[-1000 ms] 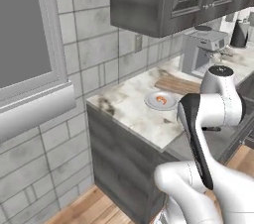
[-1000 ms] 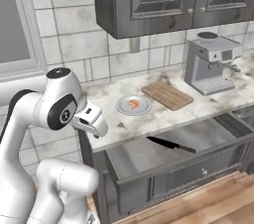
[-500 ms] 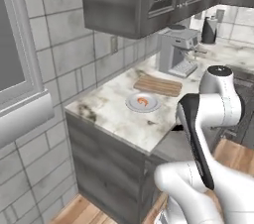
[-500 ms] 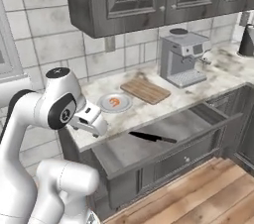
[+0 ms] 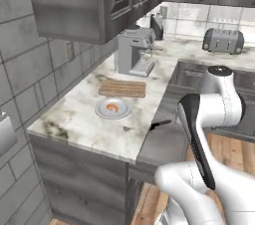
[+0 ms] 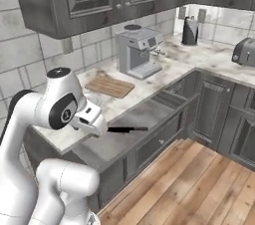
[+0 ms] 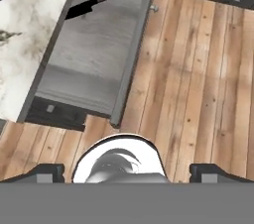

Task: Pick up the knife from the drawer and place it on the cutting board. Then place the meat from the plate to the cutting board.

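The long slim black knife lies flat inside the wide shallow grey drawer, which stands pulled out beside the marbled white worktop. The hand, its two dark fingertips spread wide and holding nothing, hangs well apart from the knife, over the wooden floor just outside the drawer's front panel.

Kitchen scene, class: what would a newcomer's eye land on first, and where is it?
First the open drawer below the marble counter, with the black knife lying in it near the counter side. Next, on the counter, the orange meat on the plate beside the cutting board.
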